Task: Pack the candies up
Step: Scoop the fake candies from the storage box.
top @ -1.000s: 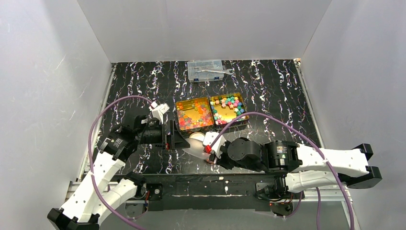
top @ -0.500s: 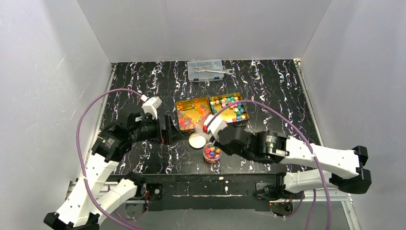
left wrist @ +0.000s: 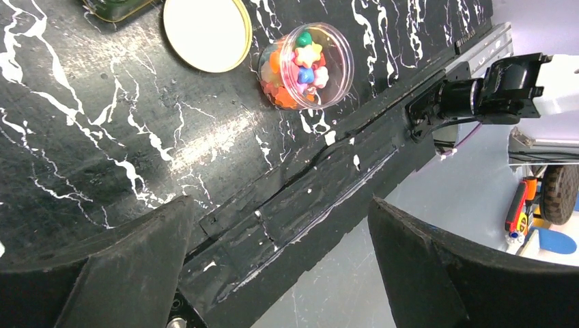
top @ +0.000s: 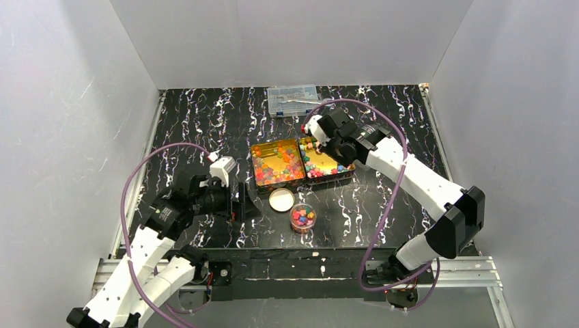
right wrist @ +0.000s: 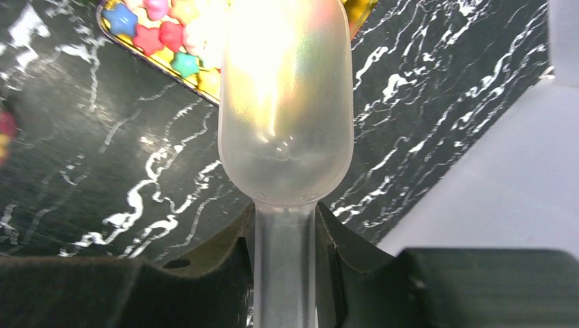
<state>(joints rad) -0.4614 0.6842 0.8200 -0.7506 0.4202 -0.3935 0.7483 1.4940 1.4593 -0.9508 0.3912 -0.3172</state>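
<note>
Two gold tins hold the candies: red, orange and yellow ones in the left tin (top: 276, 162), pastel ones in the right tin (top: 329, 160), whose corner also shows in the right wrist view (right wrist: 153, 34). A small clear jar (top: 302, 218) with mixed candies stands open in front of them and also shows in the left wrist view (left wrist: 305, 65). Its cream lid (top: 281, 199) lies beside it (left wrist: 207, 33). My right gripper (top: 319, 137) (right wrist: 285, 219) is shut on the handle of a clear plastic scoop (right wrist: 285, 102), which looks empty above the right tin. My left gripper (top: 244, 203) (left wrist: 280, 205) is open and empty, left of the jar.
A clear compartment box with a wrench (top: 294, 100) sits at the back of the black marbled table (top: 382, 116). White walls stand on three sides. The table's front edge and rail (left wrist: 341, 184) lie just below the left gripper.
My right arm has swung from the jar at the front back up over the right tin, taking the scoop with it. The jar now stands uncovered. My left gripper has shifted slightly.
</note>
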